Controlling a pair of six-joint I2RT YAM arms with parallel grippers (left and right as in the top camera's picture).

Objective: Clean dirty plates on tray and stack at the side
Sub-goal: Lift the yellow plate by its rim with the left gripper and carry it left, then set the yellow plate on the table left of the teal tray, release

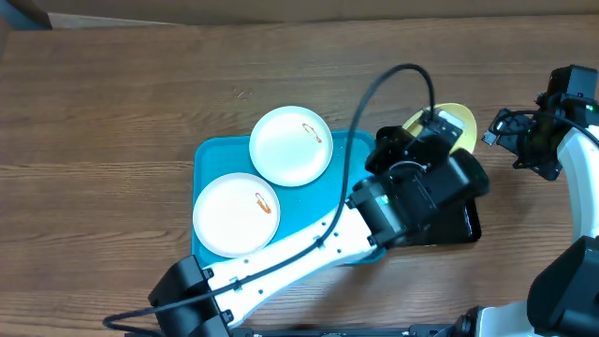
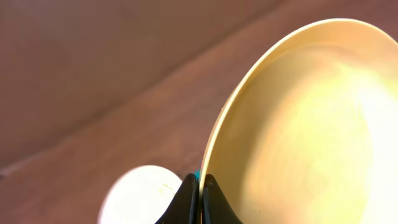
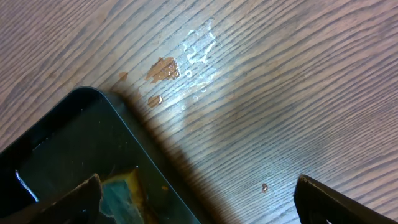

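I hold left claw (image 2: 200, 199) clenched on yellow-green plate (image 2: 298, 124) rim, raised by black tray (image 3: 56, 149) toward the bench (image 1: 140, 94) right edge, likely for wiping | right claw (image 3: 199, 193) released, standing by | smeared white plates (image 1: 291, 145) on turquoise tray (image 1: 211, 154)

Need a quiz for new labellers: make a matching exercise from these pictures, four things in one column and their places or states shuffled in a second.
Things
1. yellow plate
2. upper white plate
3. black tray
4. right gripper

Places or states
A. open, empty
B. lying on the turquoise tray
C. pinched at its rim by the left gripper
D. partly hidden under the left arm

Pairs: 1-C, 2-B, 3-D, 4-A
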